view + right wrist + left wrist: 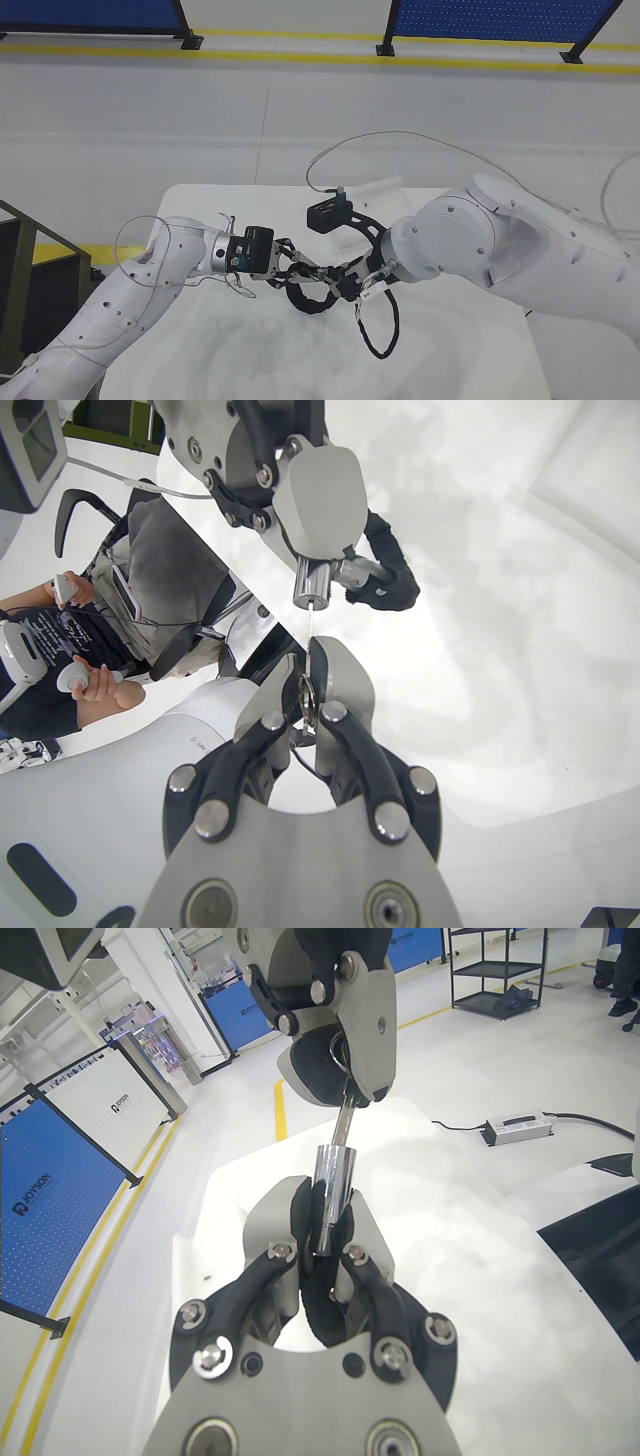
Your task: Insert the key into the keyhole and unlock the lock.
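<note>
At the left, the left gripper [324, 1200] is closed tight around the chrome lock cylinder [334, 1173], held above the white table [450, 1253]. To its right, the right gripper [309, 660] pinches the key [311, 625] by its head, blade tip just inside the keyhole [311, 601]. Insertion looks begun but unfinished; next comes a straight push along the cylinder's axis until seated, then a turn.

The top view looks down from overhead at the counter [290, 360], from farther off. Each wrist view looks close along its own jaws, facing the other. All three share the lock [332, 1188] and key [345, 1120].
</note>
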